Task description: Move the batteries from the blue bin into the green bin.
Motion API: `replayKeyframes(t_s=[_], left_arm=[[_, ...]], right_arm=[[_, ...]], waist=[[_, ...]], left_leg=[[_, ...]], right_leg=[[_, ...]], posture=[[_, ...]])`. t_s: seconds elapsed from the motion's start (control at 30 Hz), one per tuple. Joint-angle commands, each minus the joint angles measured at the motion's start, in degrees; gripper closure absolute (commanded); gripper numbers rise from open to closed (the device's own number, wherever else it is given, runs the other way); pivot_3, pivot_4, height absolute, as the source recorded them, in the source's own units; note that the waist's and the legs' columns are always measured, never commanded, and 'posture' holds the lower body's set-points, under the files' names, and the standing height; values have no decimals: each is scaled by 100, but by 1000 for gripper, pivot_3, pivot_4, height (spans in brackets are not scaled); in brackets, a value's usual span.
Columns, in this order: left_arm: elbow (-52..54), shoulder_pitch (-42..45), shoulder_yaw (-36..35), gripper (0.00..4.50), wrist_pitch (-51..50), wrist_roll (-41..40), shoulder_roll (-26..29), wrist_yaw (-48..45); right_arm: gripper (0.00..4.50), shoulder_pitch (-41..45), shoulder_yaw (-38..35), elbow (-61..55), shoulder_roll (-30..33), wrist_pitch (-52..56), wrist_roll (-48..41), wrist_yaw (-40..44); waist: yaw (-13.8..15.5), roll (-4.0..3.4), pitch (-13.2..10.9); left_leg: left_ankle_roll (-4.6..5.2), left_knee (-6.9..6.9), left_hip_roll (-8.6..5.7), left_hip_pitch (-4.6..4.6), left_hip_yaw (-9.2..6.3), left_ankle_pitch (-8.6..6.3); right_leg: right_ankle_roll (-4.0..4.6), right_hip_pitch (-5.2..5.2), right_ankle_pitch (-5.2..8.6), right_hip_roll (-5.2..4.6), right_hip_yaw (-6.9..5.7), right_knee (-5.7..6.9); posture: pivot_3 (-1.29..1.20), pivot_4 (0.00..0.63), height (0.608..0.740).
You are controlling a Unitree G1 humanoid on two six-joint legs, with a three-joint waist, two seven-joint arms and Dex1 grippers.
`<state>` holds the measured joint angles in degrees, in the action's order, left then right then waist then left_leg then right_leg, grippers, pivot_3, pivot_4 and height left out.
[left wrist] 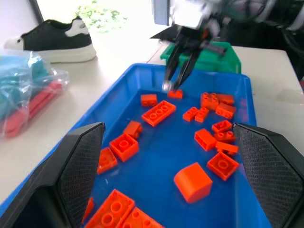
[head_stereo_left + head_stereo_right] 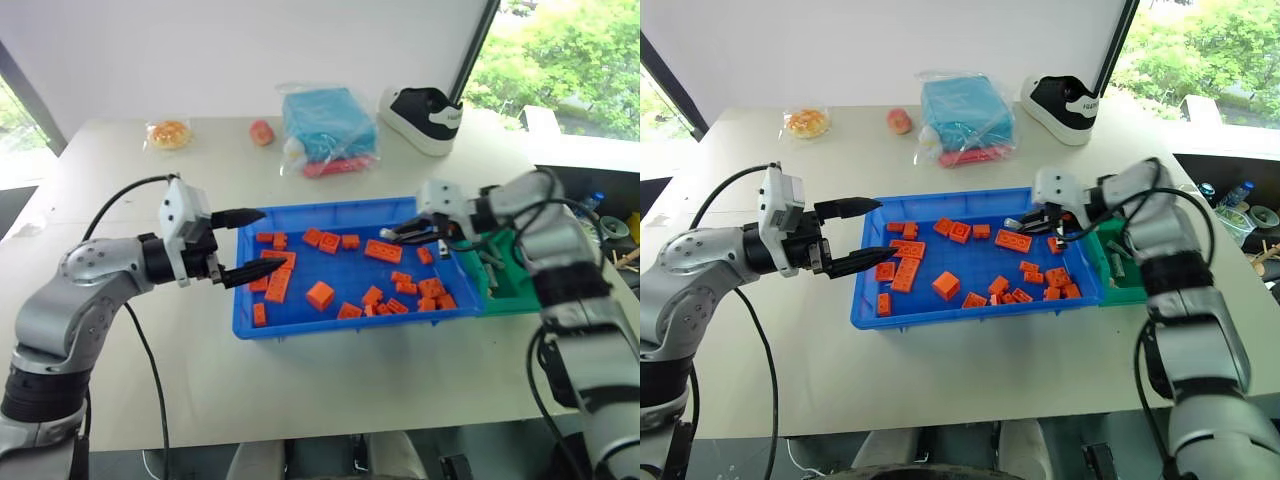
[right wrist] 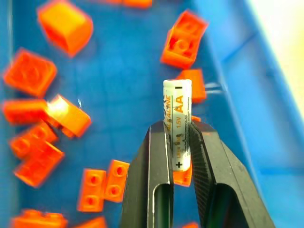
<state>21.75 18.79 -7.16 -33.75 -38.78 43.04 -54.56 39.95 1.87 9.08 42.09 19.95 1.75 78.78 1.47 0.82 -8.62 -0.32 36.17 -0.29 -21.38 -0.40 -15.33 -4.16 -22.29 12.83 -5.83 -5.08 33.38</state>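
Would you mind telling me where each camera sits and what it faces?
Head eyes: look down over the table at the blue bin and green bin, both arms showing.
Left wrist: behind the open left gripper, faces the right gripper.
Right wrist: above the bin, down its fingers gripping a battery.
All share the bin.

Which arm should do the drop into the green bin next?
Right. The right gripper is already shut on a battery, above the right end of the blue bin, and the green bin sits just beyond that end. The left gripper is open and empty at the far end.
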Motion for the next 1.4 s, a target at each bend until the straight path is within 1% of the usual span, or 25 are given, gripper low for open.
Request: replayKeyframes(t_s=[0.03, 0.2, 0.27, 0.4, 0.43, 0.5, 0.6, 0.67, 0.77, 0.8, 0.9, 0.97, 1.03, 1.17, 1.3, 1.4], left_arm=[[55, 117, 66, 0, 42, -60, 25, -163], [-434, 461, 263, 0, 197, 91, 12, -472], [-635, 641, 329, 0, 245, 145, -28, -564], [-811, 776, 404, 0, 323, 213, -103, -667], [-841, 792, 413, 0, 337, 228, -118, -689], [-858, 793, 409, 0, 342, 243, -139, -716], [-843, 725, 339, 0, 310, 211, -150, -685], [-816, 679, 277, 0, 266, 167, -149, -642], [-645, 413, 1, 0, 129, 46, -61, -471], [-607, 339, -82, 0, 89, 12, -36, -434], [-392, 5, -498, 0, -176, -283, 134, -350], [-244, -251, -822, 0, -411, -532, 362, -420], [-149, -477, -1078, 0, -518, -634, 576, -483], [-15, -926, -1591, 0, -645, -791, 886, -508], [225, -1201, -1810, 0, -672, -840, 940, -364], [329, -1296, -1858, 0, -664, -836, 932, -262]], right_arm=[[4478, -538, -819, -1515, 352, 1561, -226, -760], [4478, -1322, -1657, -2341, 800, 2819, -301, -1523], [4478, -1603, -1780, -2394, 987, 2905, -251, -1759], [4478, -1923, -1727, -2226, 1175, 2922, -192, -2263], [3411, -1988, -1713, -2173, 1206, 2874, -189, -2359], [2519, -2075, -1692, -2067, 1213, 2790, -186, -2564], [950, -2026, -1879, -1972, 938, 2548, -428, -2844], [950, -1958, -2086, -1956, 737, 2447, -728, -2920], [950, -2247, -2738, -2197, 406, 2246, -1625, -2507], [950, -2382, -2834, -2260, 397, 2229, -1800, -2396], [950, -3142, -3023, -2509, 517, 1876, -2269, -1743], [950, -3630, -3150, -2522, 669, 1772, -2543, -1285], [950, -4012, -3211, -2409, 822, 1547, -2644, -962], [950, -4034, -3166, -1731, 910, 952, -2406, -1193], [950, -4047, -3152, -1568, 955, 855, -2585, -1184], [950, -3947, -3012, -1474, 931, 774, -2573, -1286]], waist=[[38, -1, 0], [91, 0, 1], [101, 2, 2], [57, 4, 3], [55, 5, 4], [63, 4, 3], [69, 5, 4], [70, 11, 7], [71, 10, 6], [78, 9, 6], [96, 19, 9], [86, 20, 8], [77, 11, 6], [68, 6, 7], [82, -1, 5], [97, -4, 4]], left_leg=[[0, 0, 0, -1, 4, 0], [1, 2, 3, 3, 11, 0], [2, 1, 2, -2, 11, 0], [9, 0, 3, -4, 26, -3], [10, -2, 5, -3, 27, -3], [11, -2, 8, -2, 27, -3], [11, 0, 8, -3, 27, -3], [11, 0, 9, -2, 25, -3], [12, 0, 9, -2, 22, -3], [12, -2, 9, -4, 22, -3], [16, -2, 9, -5, 10, -6], [18, 0, 9, -4, 10, -7], [18, 2, 9, -1, 13, -7], [15, -1, 15, 8, 13, -9], [14, -6, 15, 3, 14, -9], [15, -4, 14, 1, 13, -9]], right_leg=[[12, -2, 5, -2, 0, -3], [24, -8, 2, 0, -1, -3], [25, -10, 2, 11, -7, -3], [23, -12, 1, 15, 0, -9], [23, -13, 1, 17, 1, -9], [24, -14, 1, 21, 1, -8], [24, -15, 1, 22, 1, -6], [24, -13, 1, 22, 2, -7], [23, -12, 1, 24, 2, -6], [22, -13, 1, 24, 2, -7], [18, -7, 3, 25, 0, -11], [18, -3, 5, 24, 0, -11], [9, -3, 11, 18, 4, -12], [-1, -12, 19, 13, 6, -13], [6, -24, 16, 11, 6, -15], [23, -24, 6, 9, 6, -17]], posture=[[0, 150, 727], [0, 150, 727], [0, 150, 727], [0, 150, 727], [0, 150, 727], [0, 150, 727], [0, 150, 727], [0, 150, 727], [0, 150, 727], [0, 150, 727], [0, 150, 727], [0, 150, 727], [0, 150, 727], [0, 150, 727], [0, 150, 727], [0, 150, 727]])
